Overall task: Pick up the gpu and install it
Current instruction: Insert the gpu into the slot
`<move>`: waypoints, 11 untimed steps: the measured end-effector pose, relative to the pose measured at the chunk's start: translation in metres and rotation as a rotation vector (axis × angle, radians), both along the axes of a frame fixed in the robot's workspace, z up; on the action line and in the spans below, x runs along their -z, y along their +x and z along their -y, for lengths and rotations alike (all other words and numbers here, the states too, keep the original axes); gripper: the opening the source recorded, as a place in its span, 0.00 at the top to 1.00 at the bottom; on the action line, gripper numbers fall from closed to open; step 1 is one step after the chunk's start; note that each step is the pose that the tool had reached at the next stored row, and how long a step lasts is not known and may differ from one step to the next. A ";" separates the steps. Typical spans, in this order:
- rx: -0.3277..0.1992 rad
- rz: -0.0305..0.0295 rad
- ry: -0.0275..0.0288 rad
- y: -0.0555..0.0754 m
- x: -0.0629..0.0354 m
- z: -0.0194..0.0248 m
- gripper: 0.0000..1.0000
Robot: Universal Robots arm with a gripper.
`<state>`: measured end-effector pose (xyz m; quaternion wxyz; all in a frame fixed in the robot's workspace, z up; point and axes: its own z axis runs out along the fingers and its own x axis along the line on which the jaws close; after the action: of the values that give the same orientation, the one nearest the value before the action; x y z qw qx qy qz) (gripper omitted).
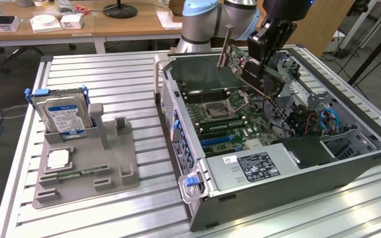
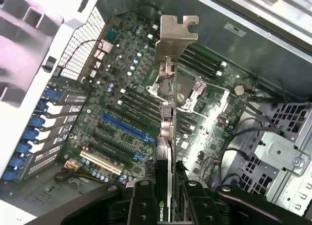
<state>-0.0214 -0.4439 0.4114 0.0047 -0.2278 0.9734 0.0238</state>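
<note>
My claw (image 1: 262, 63) was clamped on the thin black rectangular gpu card (image 1: 242, 63) with its silver metal bracket (image 2: 176, 33), fingers (image 2: 142, 201) pinching both flat faces. I held it in the air, tilted, inside the open grey metal computer case (image 1: 349, 163) above the green motherboard (image 2: 124, 105) (no slot touched), towards the far edge of the slatted aluminium table (image 1: 111, 69). Near the table's edge at the exterior view's left, a silver hard drive with a blue label (image 1: 61, 116) stood upright in a grey moulded holder (image 1: 114, 171).
</note>
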 end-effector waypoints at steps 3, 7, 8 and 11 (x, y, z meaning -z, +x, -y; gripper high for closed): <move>-0.023 0.0000 0.0000 0.000 0.0000 0.0000 0.74; -0.055 0.0000 0.0000 0.000 0.0000 0.0000 0.74; -0.063 0.0000 0.0000 0.000 0.0000 0.0000 0.74; -0.087 0.0000 0.0000 0.000 0.0000 0.0000 0.74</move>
<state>-0.0214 -0.4439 0.4114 0.0037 -0.2701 0.9625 0.0240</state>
